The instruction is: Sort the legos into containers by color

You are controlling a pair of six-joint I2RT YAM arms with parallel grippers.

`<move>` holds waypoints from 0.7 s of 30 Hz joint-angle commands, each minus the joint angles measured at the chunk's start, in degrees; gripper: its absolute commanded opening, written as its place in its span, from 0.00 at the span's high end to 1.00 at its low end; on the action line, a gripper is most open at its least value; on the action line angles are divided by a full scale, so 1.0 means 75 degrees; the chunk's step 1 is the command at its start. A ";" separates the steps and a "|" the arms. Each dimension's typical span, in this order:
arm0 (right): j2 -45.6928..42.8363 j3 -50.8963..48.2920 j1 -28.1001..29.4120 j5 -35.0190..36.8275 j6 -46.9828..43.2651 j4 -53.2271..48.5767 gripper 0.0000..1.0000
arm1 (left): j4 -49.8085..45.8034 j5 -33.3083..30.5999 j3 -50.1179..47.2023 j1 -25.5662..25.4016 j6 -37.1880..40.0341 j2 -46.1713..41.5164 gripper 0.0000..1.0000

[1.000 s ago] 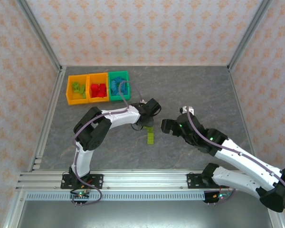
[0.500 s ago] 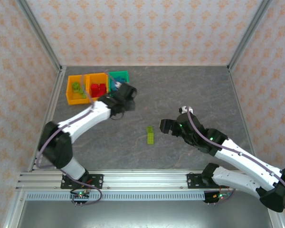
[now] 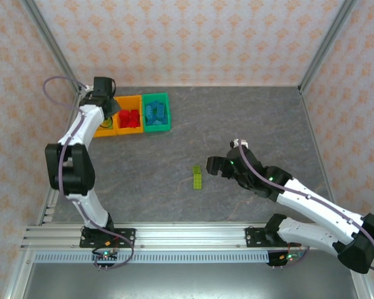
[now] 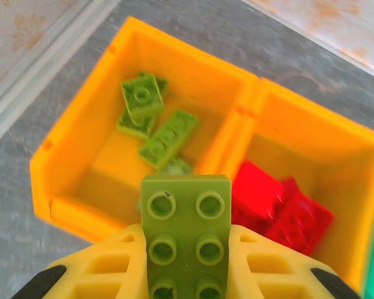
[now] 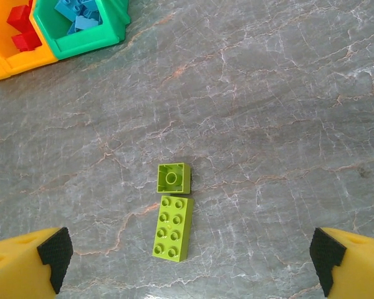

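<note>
DESK: Top external view: inside a second your left gripper (image 3: 105,93) has swung from mid-table to the far-left corner, over the left bin (image 3: 103,131).

OPERATOR: Carrying anything?

DESK: Yes. On the left wrist view its jaws are clenched on a lime brick (image 4: 187,218), studs up. The brick hangs above the bin's near wall, and the lime pile (image 4: 165,134) lies just beyond it.

OPERATOR: And the other colours?

DESK: Red bricks (image 4: 280,208) sit in the middle bin (image 4: 324,131), and blue bricks (image 5: 78,15) in the green bin (image 5: 81,47). Two lime pieces are left on the table (image 5: 287,112). One is a long brick (image 5: 172,227). The other is a small brick (image 5: 173,177) at its far end, hollow underside up. Your right gripper (image 3: 219,159) hangs near them, jaws spread wide and holding nothing. It has barely shifted.

OPERATOR: So where does that leave me?

DESK: By my reading the carry is over, and only the release is left for this brick. You may want to ease further in first, because from above the wall it could clip the rim and bounce out. After that, those two pieces look like the last of the sort.
</note>
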 commanded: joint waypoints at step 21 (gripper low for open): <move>-0.0154 0.0046 -0.0143 0.1099 0.0712 -0.0384 0.01 | -0.0295 0.1394 -0.1734 -0.1805 -0.1273 -0.2774 0.47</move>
